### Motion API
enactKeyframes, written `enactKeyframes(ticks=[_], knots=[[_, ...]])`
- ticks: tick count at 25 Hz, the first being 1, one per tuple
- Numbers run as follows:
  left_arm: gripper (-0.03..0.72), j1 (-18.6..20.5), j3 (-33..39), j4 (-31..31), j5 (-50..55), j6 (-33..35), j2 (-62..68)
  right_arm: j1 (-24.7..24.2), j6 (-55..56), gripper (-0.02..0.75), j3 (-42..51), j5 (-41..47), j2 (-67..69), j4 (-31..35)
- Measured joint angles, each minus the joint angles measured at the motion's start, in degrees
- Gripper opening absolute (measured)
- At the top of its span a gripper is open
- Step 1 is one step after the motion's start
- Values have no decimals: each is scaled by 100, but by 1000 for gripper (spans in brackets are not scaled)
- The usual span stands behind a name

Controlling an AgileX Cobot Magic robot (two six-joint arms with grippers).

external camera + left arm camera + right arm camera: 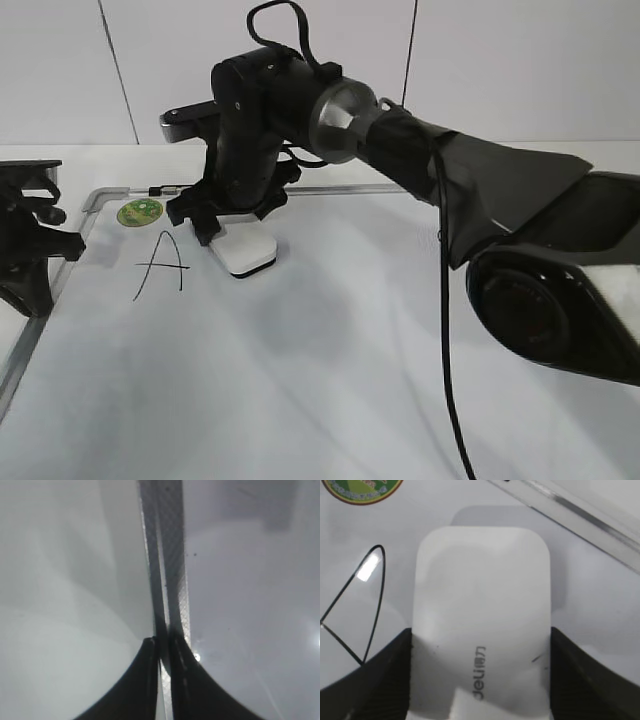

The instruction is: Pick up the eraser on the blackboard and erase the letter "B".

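The eraser is a white block with rounded corners and a thin dark underside. It lies flat on the blackboard, just to the right of the letter "A". In my right wrist view the eraser shows grey "deli" print on its top face. The blackboard is a large white glossy surface with a grey metal frame, lying flat on the table. I cannot see the letter "B" in any view.
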Motion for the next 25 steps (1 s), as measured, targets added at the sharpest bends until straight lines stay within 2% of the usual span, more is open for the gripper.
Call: enactKeyframes(ticks=[8, 16, 25], knots=[[21, 0, 0, 0, 0, 0, 0, 6, -165, 540, -33, 80, 22, 116], [21, 0, 0, 0, 0, 0, 0, 3, 362, 540, -33, 120, 22, -285], [21, 0, 0, -11, -12, 0, 0, -453, 676, 540, -220, 463, 57, -229]])
